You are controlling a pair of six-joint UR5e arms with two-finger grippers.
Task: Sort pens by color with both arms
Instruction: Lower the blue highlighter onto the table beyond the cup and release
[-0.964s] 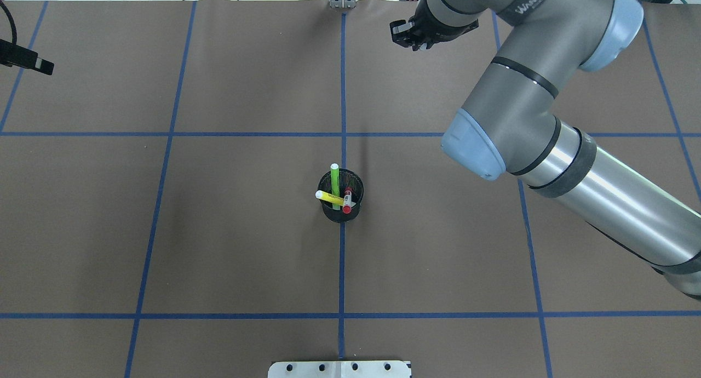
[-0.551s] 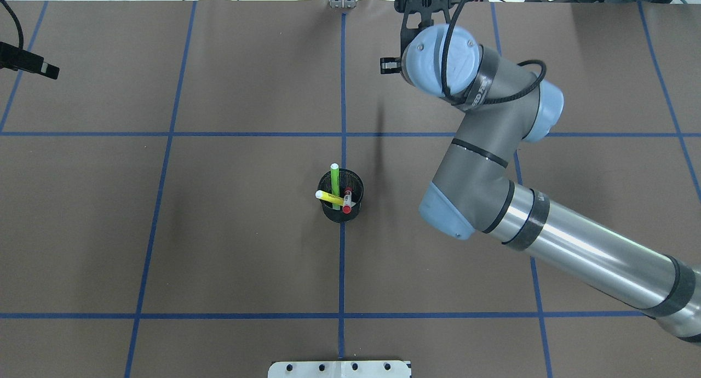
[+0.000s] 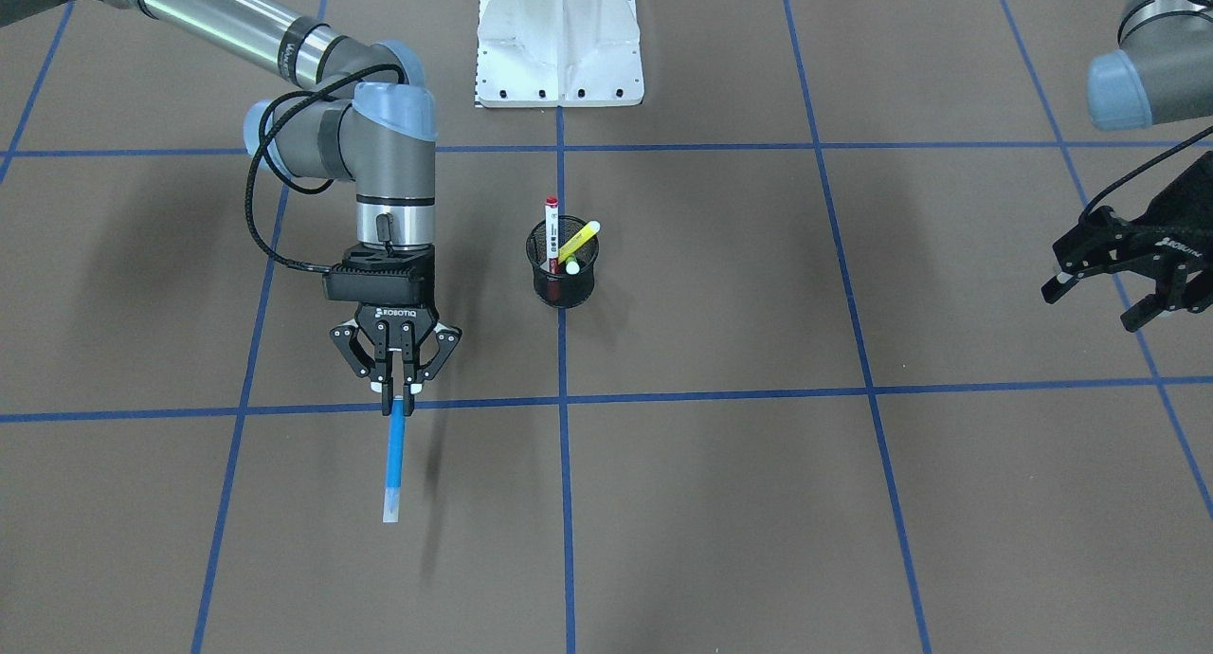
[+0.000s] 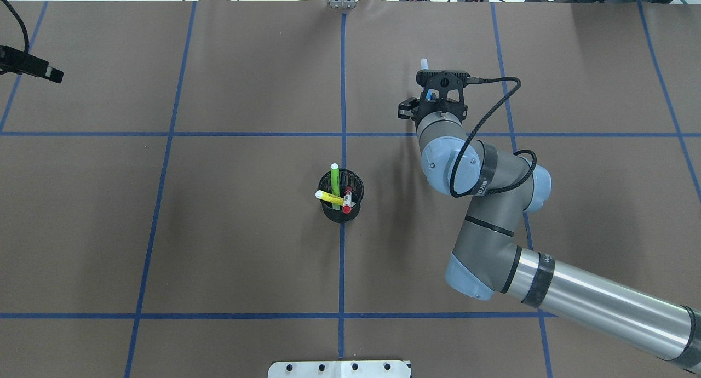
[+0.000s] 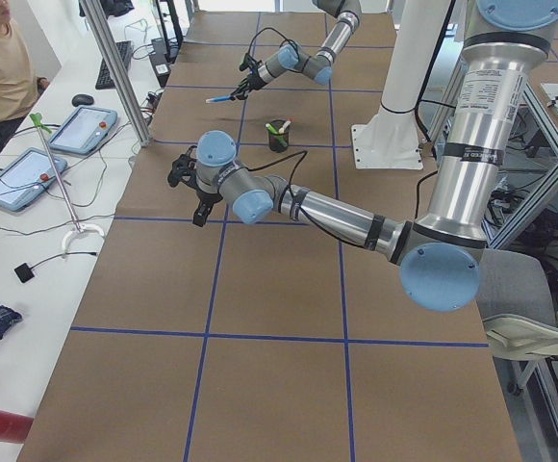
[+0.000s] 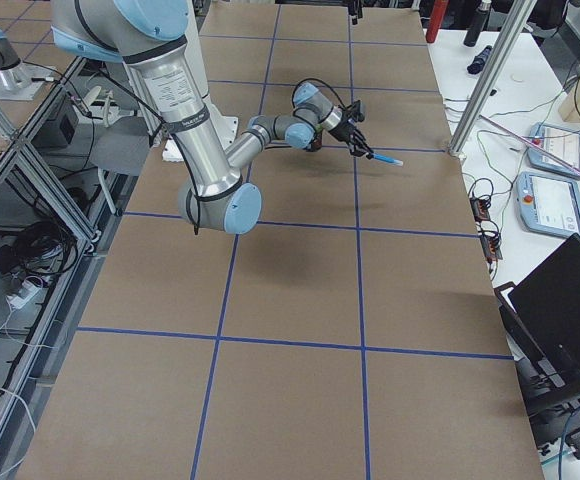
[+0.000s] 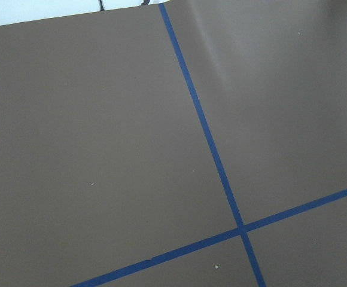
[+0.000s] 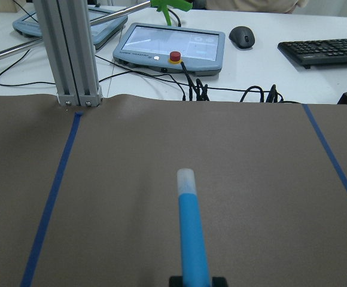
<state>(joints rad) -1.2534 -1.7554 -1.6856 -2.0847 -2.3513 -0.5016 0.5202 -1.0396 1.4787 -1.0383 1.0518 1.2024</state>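
My right gripper (image 3: 398,393) hangs at a slant over the table, shut on the upper end of a blue pen (image 3: 393,464) whose pale tip points at the far side. The right wrist view shows that pen (image 8: 191,239) sticking out from between the jaws above bare brown table. A neon green pen (image 4: 334,183), a yellow pen (image 4: 328,196) and a white red-capped pen (image 4: 347,200) stand in the black mesh cup (image 4: 350,213) at the table's middle. Far off at the table's left side, my left gripper (image 3: 1104,299) hovers open and holds nothing.
The brown table cover (image 4: 219,230) is marked into squares by blue tape. The white pedestal base (image 3: 559,38) stands at the robot's edge. Beyond the far edge are an aluminium post (image 8: 72,54), tablets, cables and a keyboard. A person sits beyond the far edge, toward the right end.
My right arm has come down toward the table, turning its wrist downward with the blue pen held. The left gripper has drifted slightly. The cup and its pens are unmoved.
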